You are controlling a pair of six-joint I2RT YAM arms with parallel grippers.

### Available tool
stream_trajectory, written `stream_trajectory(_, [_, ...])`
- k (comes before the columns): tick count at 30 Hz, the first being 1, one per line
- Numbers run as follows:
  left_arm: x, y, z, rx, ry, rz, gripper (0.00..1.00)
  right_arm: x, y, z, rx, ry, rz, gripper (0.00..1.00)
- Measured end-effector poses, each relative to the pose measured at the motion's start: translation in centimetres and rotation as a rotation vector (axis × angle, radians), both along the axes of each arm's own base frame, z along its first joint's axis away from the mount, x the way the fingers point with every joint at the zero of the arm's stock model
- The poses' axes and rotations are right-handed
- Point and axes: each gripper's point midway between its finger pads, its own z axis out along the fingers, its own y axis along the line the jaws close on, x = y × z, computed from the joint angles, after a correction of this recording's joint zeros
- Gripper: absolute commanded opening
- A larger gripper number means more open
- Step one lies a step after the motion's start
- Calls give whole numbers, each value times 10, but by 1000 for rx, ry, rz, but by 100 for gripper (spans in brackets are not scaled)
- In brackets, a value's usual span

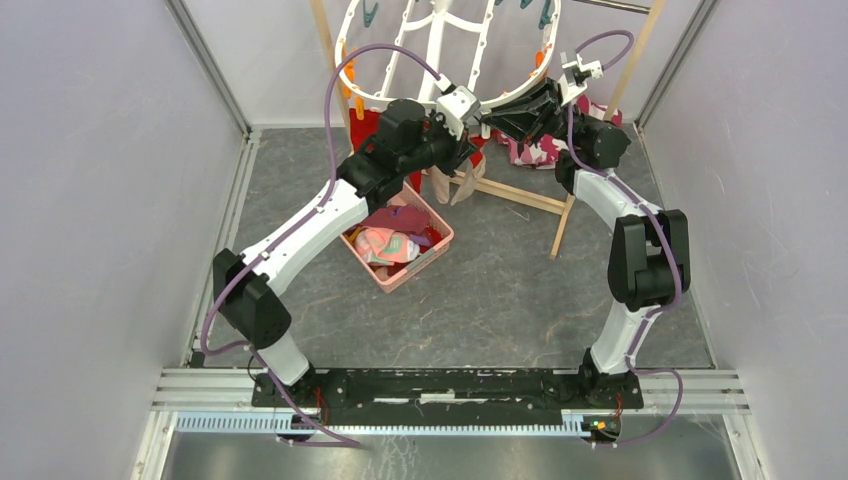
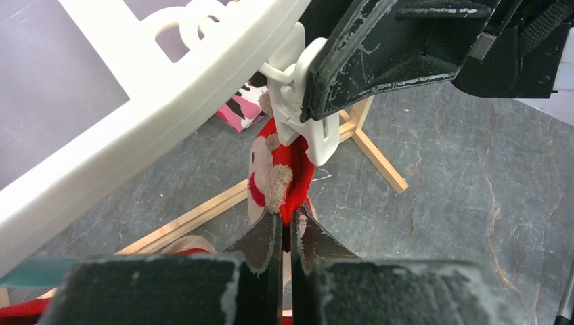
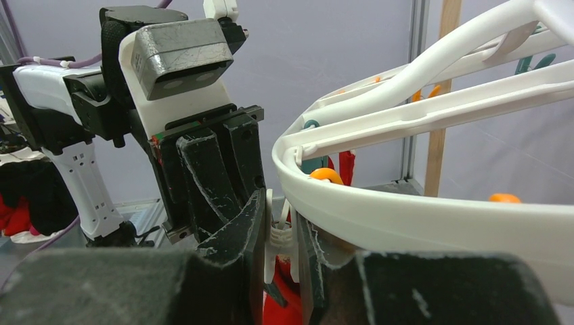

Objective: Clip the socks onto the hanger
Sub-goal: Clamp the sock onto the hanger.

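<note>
L gripper (image 2: 285, 233) is shut tight, tips pinching a red sock (image 2: 292, 177) w/ white and tan pattern; the sock stands up from the tips to the lower end of a white peg (image 2: 308, 128); can't tell whether its top edge is inside the clip.

R gripper (image 3: 281, 230) is narrow, fingers squeezing that same peg from both sides; the peg hangs off the near lower rim of the hanger (image 2: 135, 135).

The 2 grippers sit nose to nose under the rim, v. little room between them; in the R wrist view the L wrist block fills the left side and the thick white rim crosses the right side, so the sock shows there only as a red scrap at the bottom.

Round about:
- wooden rack (image 1: 520, 195) carries the hanger; its floor bars lie on the bench (image 1: 480, 300) right below the work spot
- pink/black/white cloth (image 1: 535, 152) on the bench behind the R arm, by the rack foot
- pink basket (image 1: 425, 262) under the L forearm, loose socks (image 1: 390, 243) inside, pink, purple, red
- pale socks (image 1: 462, 185) hang just below the L gripper
- orange peg (image 3: 325, 176) on the rim just beside the white one; teal pegs (image 1: 371, 12) higher up the frame
</note>
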Motion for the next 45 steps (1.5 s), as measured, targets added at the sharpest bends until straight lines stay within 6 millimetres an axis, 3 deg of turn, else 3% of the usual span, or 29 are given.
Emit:
stream_trajectory(37, [3,-6,21,-123,22,15,2,1,2,-5,1,55,22,16])
stream_trajectory(43, [3,-6,23,-128,21,15,2,1,2,-6,1,57,22,19])
stream_trajectory(45, [3,-6,23,-129,21,16,2,1,2,-6,1,57,22,25])
